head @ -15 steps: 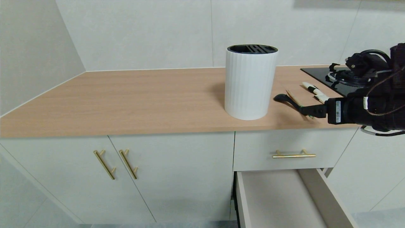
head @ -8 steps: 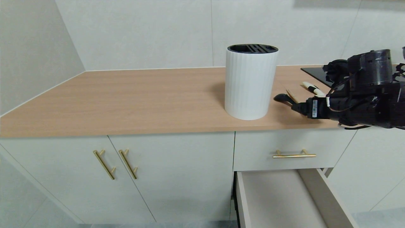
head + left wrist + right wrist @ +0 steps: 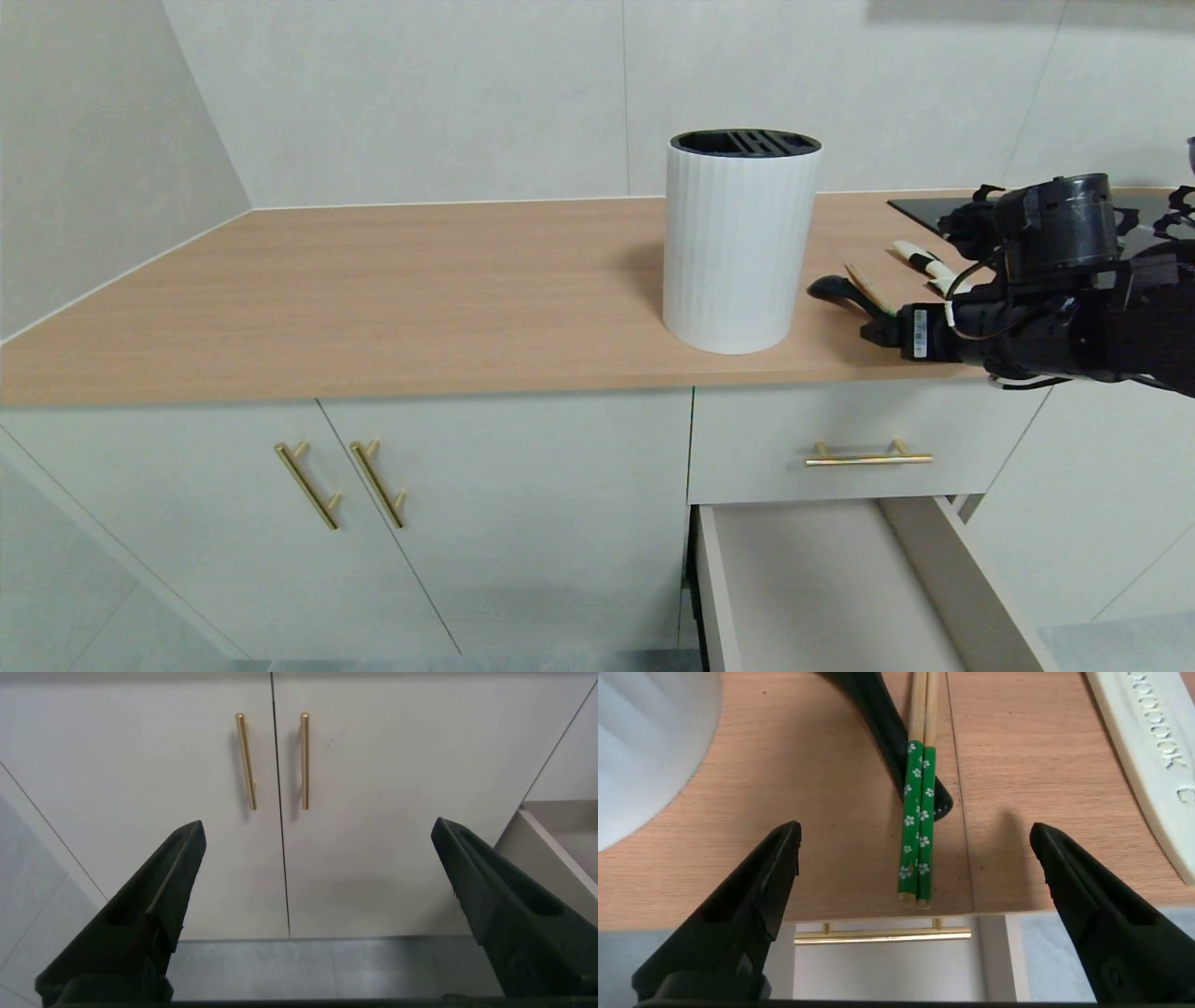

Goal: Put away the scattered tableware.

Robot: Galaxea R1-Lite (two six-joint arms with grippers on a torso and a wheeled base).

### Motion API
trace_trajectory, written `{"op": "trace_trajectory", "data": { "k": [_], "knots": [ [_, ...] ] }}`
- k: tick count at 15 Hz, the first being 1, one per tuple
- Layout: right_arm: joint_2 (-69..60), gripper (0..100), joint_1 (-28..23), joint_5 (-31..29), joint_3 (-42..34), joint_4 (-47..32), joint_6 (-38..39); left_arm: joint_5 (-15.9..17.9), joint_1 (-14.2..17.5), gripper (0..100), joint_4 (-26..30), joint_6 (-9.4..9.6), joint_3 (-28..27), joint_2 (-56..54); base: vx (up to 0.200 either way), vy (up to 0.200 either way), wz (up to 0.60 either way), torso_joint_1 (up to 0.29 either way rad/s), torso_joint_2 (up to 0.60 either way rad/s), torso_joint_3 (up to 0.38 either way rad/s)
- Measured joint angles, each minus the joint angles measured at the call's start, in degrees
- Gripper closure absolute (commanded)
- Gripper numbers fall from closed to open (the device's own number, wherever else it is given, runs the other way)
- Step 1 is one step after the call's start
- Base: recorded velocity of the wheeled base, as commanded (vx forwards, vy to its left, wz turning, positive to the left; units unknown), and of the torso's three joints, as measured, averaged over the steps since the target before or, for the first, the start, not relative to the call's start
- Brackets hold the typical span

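Right gripper (image 3: 915,838) is hovering, jaws spread wide, over the wooden chopsticks with green flowered ends (image 3: 920,784). They are lying on the wooden countertop (image 3: 850,831) against a black spoon (image 3: 878,719), near the white ribbed cylindrical holder (image 3: 738,243). Left gripper (image 3: 318,849) is hanging low, jaws apart, facing the pale cabinet doors (image 3: 392,812).

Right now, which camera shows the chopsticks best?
The right wrist view: the chopsticks lie close under it, side by side, their green flowered ends plain. The head view gives them as one thin pale line near the white holder. The left wrist view faces cabinet doors.
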State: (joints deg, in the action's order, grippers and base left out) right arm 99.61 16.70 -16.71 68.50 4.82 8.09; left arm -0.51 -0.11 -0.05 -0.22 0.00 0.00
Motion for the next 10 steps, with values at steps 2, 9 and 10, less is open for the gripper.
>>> {"op": "trace_trajectory", "data": {
  "k": [2, 9, 10],
  "knots": [
    [0.09, 0, 0.00, 0.02, 0.00, -0.02, 0.00, 0.02, 0.04, 0, -0.02, 0.00, 0.00, 0.00, 0.000, 0.000, 0.00, 0.000, 0.00, 0.000],
    [0.17, 100, -0.04, 0.02, -0.28, -0.26, -0.09, 0.00, 0.01, 0, -0.02, -0.02, 0.00, 0.00, 0.000, 0.000, 0.00, 0.000, 0.00, 0.000],
    [0.13, 100, 0.00, 0.02, -0.30, -0.28, -0.07, 0.00, 0.01, 0, -0.02, -0.02, 0.00, 0.00, 0.000, 0.000, 0.00, 0.000, 0.00, 0.000]
  ]
}}
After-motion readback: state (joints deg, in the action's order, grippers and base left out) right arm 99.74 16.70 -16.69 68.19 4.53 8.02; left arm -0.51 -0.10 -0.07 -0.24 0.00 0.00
